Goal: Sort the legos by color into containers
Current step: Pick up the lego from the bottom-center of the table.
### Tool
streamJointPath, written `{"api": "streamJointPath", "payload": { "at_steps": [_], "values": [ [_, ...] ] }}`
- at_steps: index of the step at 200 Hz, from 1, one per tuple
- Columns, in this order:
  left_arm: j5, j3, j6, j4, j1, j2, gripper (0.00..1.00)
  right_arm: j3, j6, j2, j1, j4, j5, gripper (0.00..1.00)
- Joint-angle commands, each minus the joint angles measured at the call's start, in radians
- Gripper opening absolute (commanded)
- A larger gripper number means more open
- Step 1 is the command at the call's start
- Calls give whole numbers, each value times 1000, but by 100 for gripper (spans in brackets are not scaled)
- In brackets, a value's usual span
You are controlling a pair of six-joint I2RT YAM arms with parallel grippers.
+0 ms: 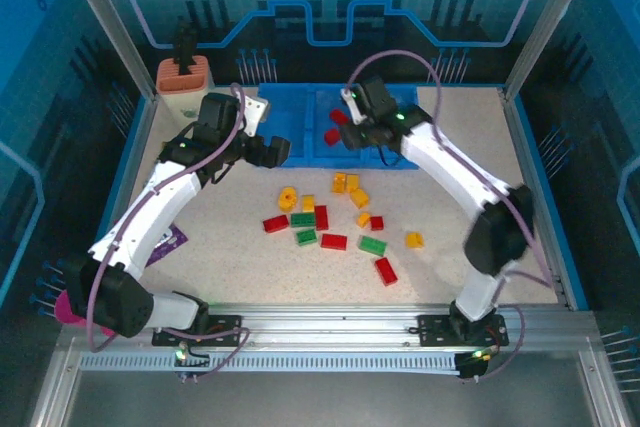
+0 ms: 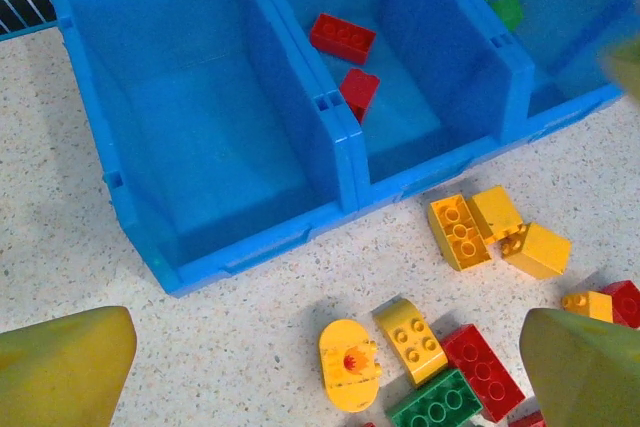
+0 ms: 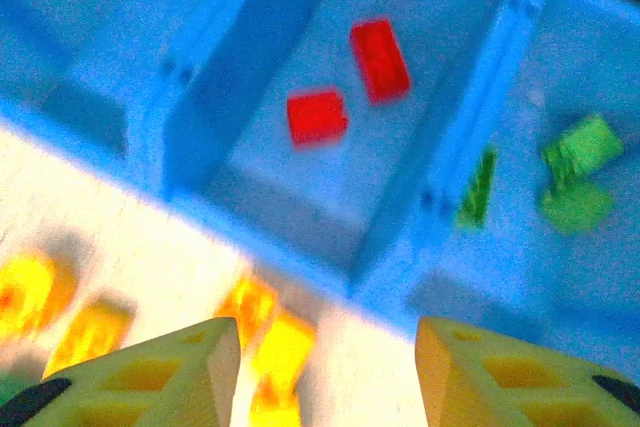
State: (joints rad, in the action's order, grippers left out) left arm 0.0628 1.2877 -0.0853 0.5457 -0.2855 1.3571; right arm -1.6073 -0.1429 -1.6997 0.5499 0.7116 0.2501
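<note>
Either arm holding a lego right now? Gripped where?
Nothing held: left gripper and right gripper both show fingers apart, with nothing between them.

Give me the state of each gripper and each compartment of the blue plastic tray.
Left gripper, open, empty.
Right gripper, open, nothing between its fingers.
Blue plastic tray, left compartment, empty.
Middle compartment, two red studded bricks inside.
Right compartment, green studded bricks inside.
Loose red, green and yellow bricks, unsorted on the table.
</note>
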Motion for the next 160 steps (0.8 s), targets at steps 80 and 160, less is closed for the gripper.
{"api": "streamJointPath", "payload": {
  "at_steps": [80,160],
  "values": [
    [2,35,-11,24,-3,20,99,635,-493,360,217,162,-60,76],
    [5,41,-8,34,-3,25,99,855,-554,413,272,128,-77,78]
  ]
}}
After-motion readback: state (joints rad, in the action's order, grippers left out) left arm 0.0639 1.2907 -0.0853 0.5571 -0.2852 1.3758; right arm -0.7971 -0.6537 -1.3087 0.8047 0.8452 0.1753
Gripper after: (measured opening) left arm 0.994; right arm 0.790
